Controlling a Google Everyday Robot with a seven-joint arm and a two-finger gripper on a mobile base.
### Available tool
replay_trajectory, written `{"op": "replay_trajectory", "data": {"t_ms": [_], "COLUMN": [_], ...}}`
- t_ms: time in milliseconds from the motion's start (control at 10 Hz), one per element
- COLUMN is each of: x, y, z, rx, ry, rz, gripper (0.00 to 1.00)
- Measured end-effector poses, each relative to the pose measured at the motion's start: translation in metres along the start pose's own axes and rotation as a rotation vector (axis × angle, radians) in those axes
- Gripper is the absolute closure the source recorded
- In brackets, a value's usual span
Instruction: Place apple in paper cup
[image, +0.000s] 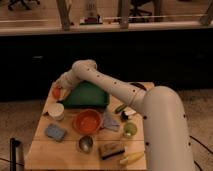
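The apple (56, 92) is a small orange-red fruit at the far left of the wooden table (75, 157). My gripper (61, 86) is at the end of the white arm, right at the apple and touching or just above it from the right. The white paper cup (56, 111) stands upright at the table's left edge, just in front of the apple and the gripper, closer to the camera. I cannot tell whether the apple rests on the table or hangs in the gripper.
A dark green tray (86, 95) lies behind an orange bowl (87, 121). There are also a blue sponge (55, 132), a metal cup (85, 144), a grey cloth (111, 121), a yellow-green fruit (130, 130), a brown block (111, 150) and a yellow item (131, 158).
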Motion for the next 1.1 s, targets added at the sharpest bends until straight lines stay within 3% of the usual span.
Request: {"op": "replay_trajectory", "data": {"t_ms": [200, 400, 1100], "x": [-0.007, -0.020, -0.039], "y": [0.000, 0.005, 0.023], "z": [-0.002, -0.002, -0.012], "rx": [-0.020, -0.067, -0.216], "ry": [-0.026, -0.053, -0.083], "rz": [-0.039, -0.106, -0.245], "gripper": [0.99, 0.99, 0.99]}}
